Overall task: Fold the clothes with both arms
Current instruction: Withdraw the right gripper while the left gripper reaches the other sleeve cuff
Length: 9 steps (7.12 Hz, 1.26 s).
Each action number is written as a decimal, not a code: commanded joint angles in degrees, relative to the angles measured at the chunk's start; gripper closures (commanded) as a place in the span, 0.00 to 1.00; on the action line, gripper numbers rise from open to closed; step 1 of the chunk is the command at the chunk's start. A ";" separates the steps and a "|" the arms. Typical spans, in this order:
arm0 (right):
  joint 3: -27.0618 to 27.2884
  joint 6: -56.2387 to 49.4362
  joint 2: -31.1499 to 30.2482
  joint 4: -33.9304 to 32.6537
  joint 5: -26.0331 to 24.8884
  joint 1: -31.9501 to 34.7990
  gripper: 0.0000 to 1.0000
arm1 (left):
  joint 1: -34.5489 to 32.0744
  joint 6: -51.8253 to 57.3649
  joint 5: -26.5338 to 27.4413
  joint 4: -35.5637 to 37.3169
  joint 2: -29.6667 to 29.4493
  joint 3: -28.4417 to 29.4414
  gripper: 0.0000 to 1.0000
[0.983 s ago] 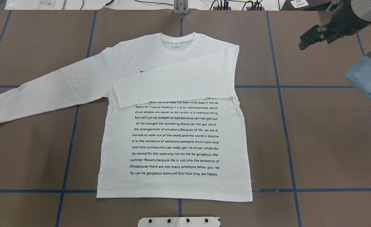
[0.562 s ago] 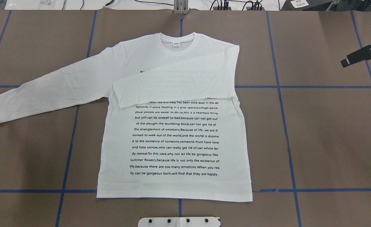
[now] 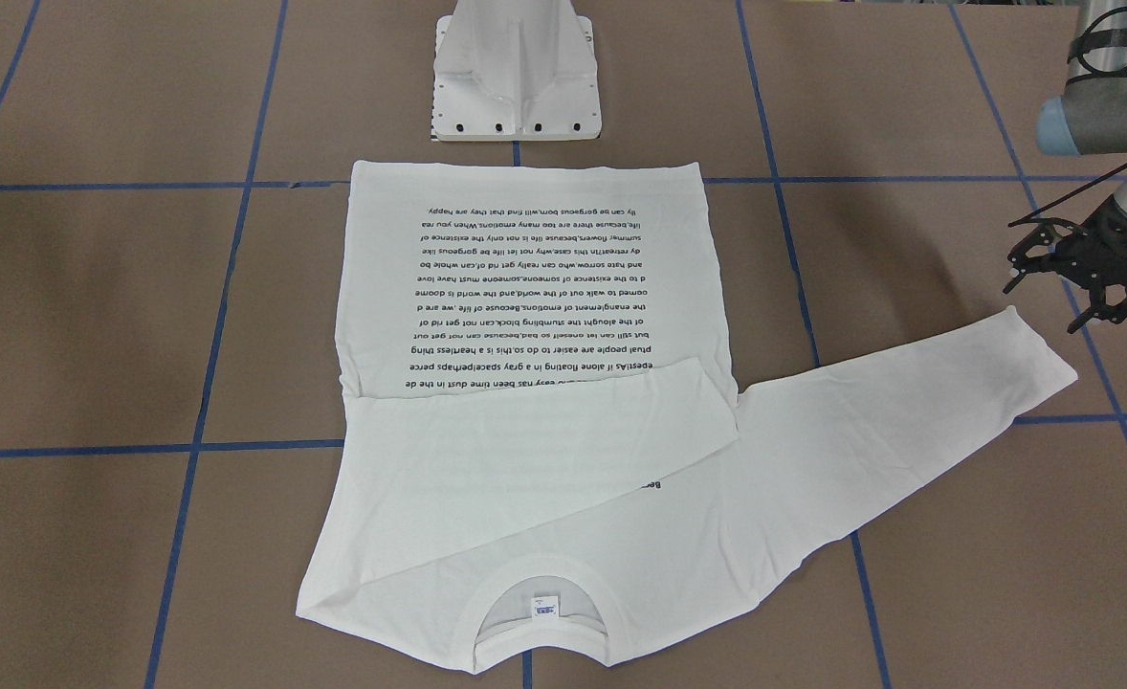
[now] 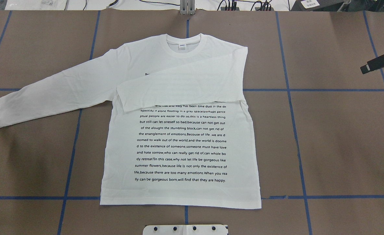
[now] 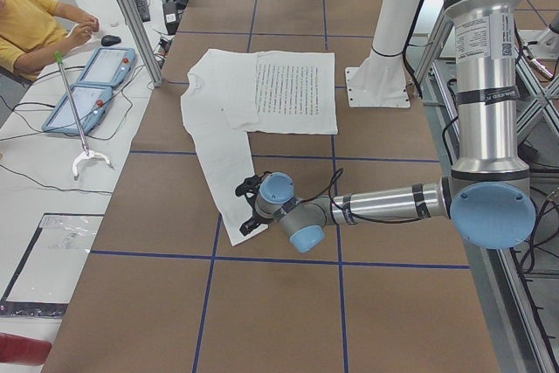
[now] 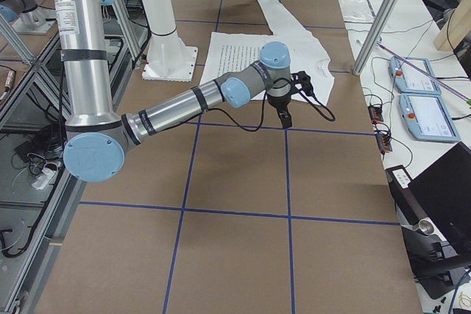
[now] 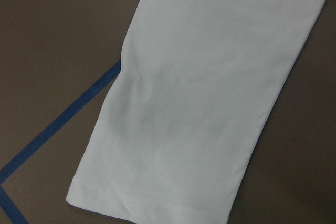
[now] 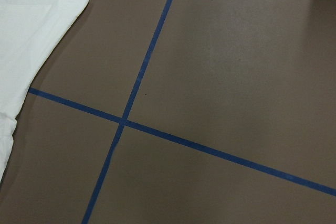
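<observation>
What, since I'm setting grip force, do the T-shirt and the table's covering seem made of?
T-shirt: soft matte white knit, probably cotton; it lies limp with fine creases. Table covering: matte brown paper- or card-like sheet; flat, no sheen.

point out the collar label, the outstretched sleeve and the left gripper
collar label (image 4: 181, 46), overhead view, middle of the small tag inside the neckline
outstretched sleeve (image 4: 48, 94), overhead view, halfway along its length
left gripper (image 3: 1085, 304), front-facing view, between its spread jaws
</observation>
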 commanded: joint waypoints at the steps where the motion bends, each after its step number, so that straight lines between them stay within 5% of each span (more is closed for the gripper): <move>1: -0.13 0.03 -0.10 -0.05 0.00 0.02 0.00 | 1.70 -0.19 0.37 -0.17 -0.22 0.66 0.01; 4: -0.39 0.03 -0.36 0.04 0.00 0.02 0.00 | 2.75 -0.10 0.54 0.09 -0.48 0.74 0.34; 8: -0.48 0.03 -0.62 0.04 0.00 0.02 0.00 | 3.46 -0.02 1.86 0.09 -0.39 0.92 0.34; 9: -0.22 0.20 -0.63 -0.04 -0.09 0.02 0.00 | 3.54 -0.02 1.86 0.09 -0.39 1.09 0.46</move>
